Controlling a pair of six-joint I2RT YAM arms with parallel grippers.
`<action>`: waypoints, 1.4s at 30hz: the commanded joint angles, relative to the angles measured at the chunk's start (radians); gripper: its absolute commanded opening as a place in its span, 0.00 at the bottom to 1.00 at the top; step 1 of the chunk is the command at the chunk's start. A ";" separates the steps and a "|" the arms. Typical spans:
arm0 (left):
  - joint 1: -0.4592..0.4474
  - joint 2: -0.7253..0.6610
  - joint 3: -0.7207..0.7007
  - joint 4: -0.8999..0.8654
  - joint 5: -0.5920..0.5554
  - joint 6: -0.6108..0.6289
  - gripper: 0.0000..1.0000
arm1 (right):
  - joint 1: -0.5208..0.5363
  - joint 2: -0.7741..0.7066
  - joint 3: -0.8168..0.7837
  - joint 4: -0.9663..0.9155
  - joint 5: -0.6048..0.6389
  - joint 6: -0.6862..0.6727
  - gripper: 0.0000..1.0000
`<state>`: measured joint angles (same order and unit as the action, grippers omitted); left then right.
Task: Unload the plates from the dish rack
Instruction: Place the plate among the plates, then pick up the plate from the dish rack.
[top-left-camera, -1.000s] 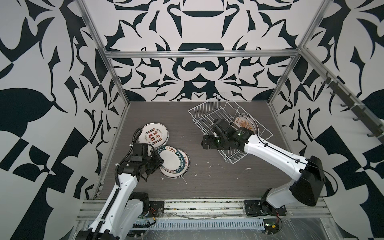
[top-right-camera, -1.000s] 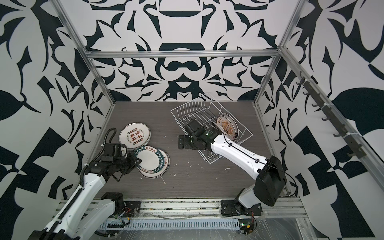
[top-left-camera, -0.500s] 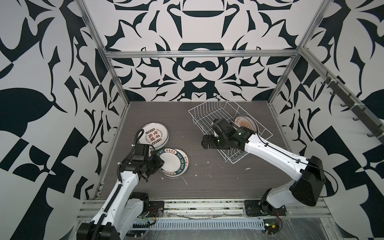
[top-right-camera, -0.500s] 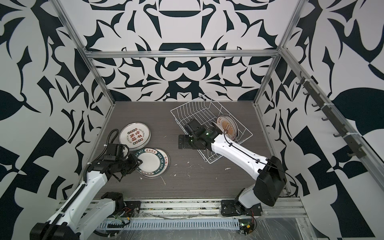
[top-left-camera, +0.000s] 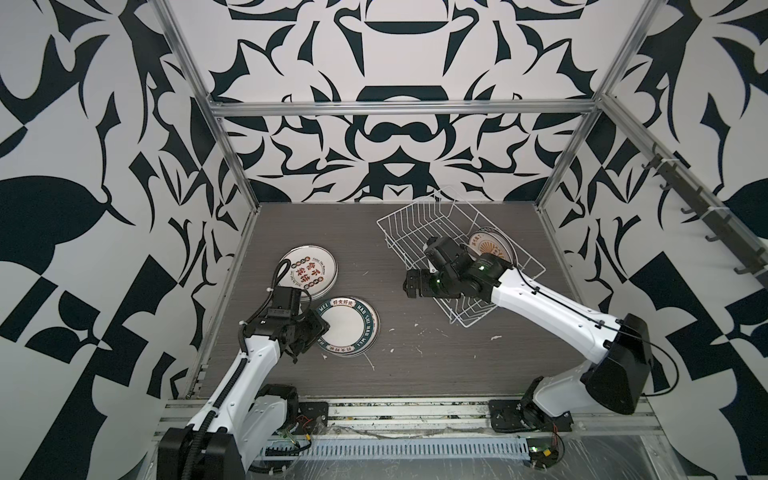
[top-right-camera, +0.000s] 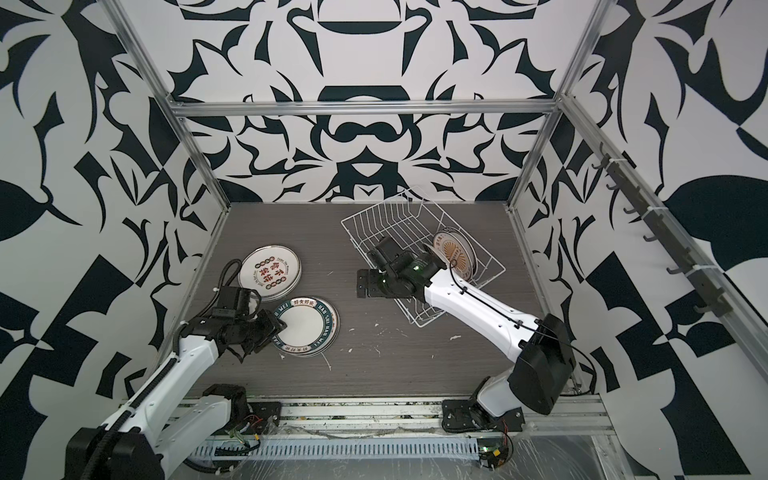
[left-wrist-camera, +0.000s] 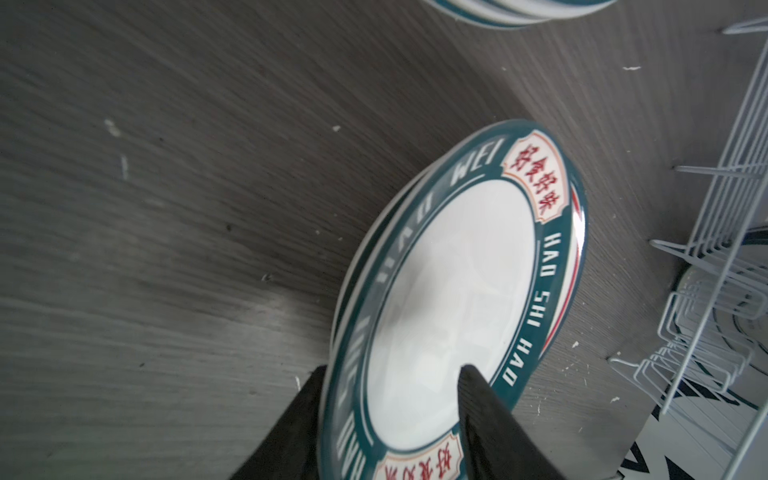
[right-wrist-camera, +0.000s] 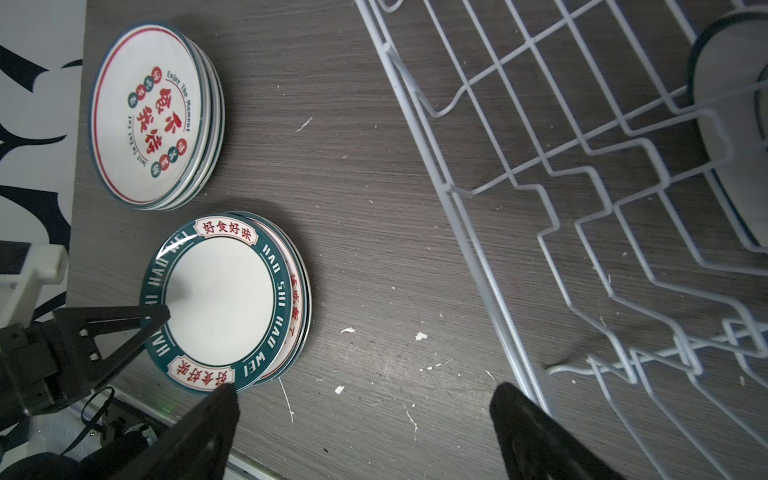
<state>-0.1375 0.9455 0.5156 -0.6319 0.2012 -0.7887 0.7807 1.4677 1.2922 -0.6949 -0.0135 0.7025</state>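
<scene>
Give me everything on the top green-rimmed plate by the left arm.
The plate is round and glossy, seemingly glazed ceramic: white centre, dark green rim lettered HAO SHI HAO WEI, two cream panels of red characters. It lies flat, face up, atop a stack on the table, offset from those beneath. The left pincer straddles its edge, jaws apart; one finger hangs over the white centre, contact unclear.
</scene>
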 joint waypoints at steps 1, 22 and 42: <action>-0.001 0.016 0.007 -0.009 -0.023 -0.004 0.53 | 0.000 -0.039 0.017 0.003 0.010 -0.013 0.98; -0.002 0.076 0.051 0.005 -0.026 0.002 0.99 | -0.001 -0.035 0.046 -0.082 0.049 -0.076 0.99; -0.004 -0.005 0.152 -0.015 -0.015 0.003 0.99 | -0.104 -0.045 0.183 -0.390 0.442 -0.410 0.99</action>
<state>-0.1398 0.9649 0.6376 -0.6323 0.1883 -0.7849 0.6804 1.4475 1.4548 -1.0569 0.3729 0.3580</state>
